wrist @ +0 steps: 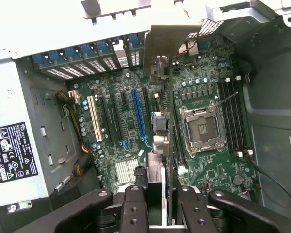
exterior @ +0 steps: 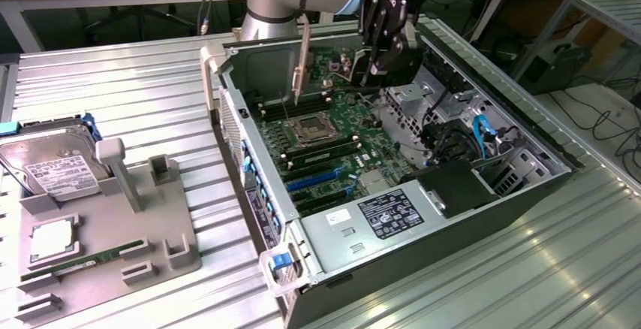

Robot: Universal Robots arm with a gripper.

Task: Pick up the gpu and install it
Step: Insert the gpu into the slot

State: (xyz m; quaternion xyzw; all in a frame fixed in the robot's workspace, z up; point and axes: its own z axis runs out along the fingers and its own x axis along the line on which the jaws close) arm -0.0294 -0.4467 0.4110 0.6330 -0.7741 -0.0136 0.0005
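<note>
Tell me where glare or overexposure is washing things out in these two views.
Wrist view: the computer case's rim is blown out to white, and the bracket end of the gpu is washed pale. Exterior view: bright streaks of glare run across the ribbed metal table; the motherboard is evenly lit.

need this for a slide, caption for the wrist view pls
Gripper holds the gpu edge-on over the motherboard inside the open computer case.
</note>
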